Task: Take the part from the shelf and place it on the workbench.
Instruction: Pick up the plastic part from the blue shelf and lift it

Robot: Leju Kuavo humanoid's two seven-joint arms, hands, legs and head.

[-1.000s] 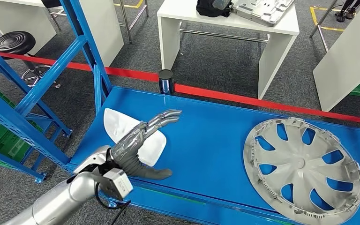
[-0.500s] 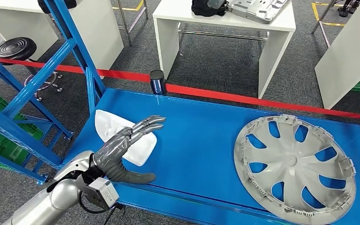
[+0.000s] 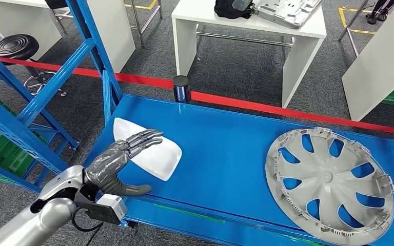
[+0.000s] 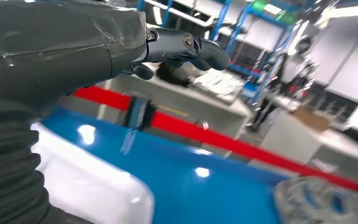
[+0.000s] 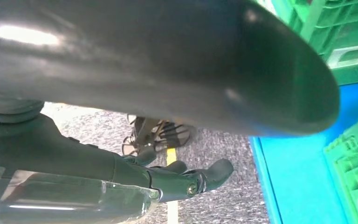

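Pulled back toward the shelf's near edge, left robot hand (image 3: pixel 114 163) hovers open over white part (image 3: pixel 156 154), holding nothing.

We see the white part (image 3: pixel 151 152), a smooth, glossy, rounded-cornered plastic shell, lying flat near the left end of the blue workbench (image 3: pixel 225 154), close to its front edge. Our left hand (image 3: pixel 114 160) partly covers its near side, fingers extended over it.
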